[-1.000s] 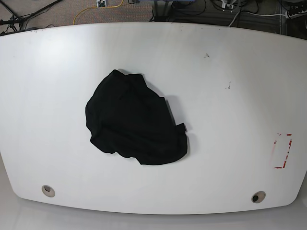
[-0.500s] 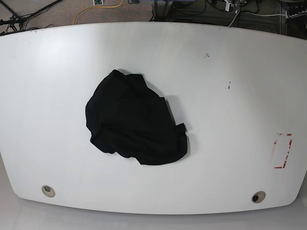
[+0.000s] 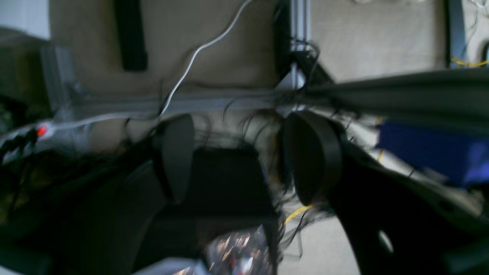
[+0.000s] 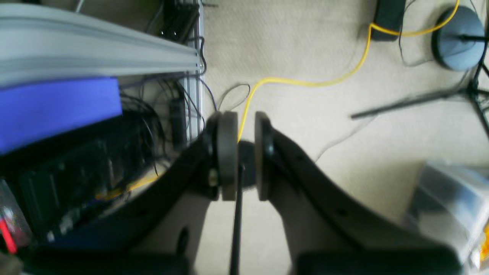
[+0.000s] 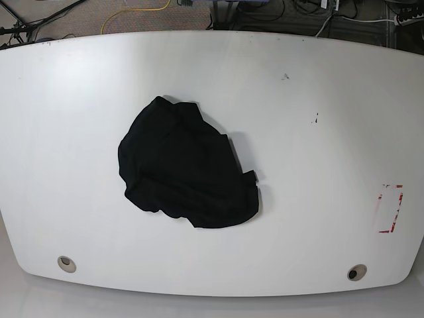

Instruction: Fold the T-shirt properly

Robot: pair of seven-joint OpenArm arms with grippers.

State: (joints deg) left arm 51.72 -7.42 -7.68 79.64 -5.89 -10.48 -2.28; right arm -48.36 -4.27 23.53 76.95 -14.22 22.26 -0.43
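Item: the T-shirt [image 5: 185, 165]. Plain black soft cloth, lying crumpled in an irregular lump on the white table [image 5: 318, 165], left of centre in the base view. No sleeve, hem or collar can be told apart in the heap; its lower right edge shows a small jutting corner. Nothing touches it.

Item: left gripper [image 3: 237, 156]. Seen in its own wrist view (blurred), and a bit of it at the top edge of the base view, right of centre. Jaws stand well apart, nothing between them. It hangs off the table, over carpet, cables and dark equipment; no cloth in sight.

Item: right gripper [image 4: 241, 154]. Seen only in its own wrist view. Pads are drawn near together with a narrow gap, and nothing is pinched; the yellow cable [image 4: 305, 82] and a dark rod seen through the gap lie on the floor behind. It too is clear of the table, beside the grey table edge [image 4: 95, 49] at upper left of that frame.

Item: table fittings. Two round grommets near the lower edge of the base view, at left [image 5: 65, 264] and at right [image 5: 356, 272]; a red-outlined mark [image 5: 389, 209] at right, well apart from the shirt.

Step in hand (a judgement): the very start. Only a bit of the left gripper appears in the base view and no fold is begun.

Next move calls for: both arms brought in over the table, the right pincer opened, and the heap spread flat first, so that two opposite edges or shoulders must be found and drawn apart before any fold. Where to grasp cannot be settled from this lump alone.
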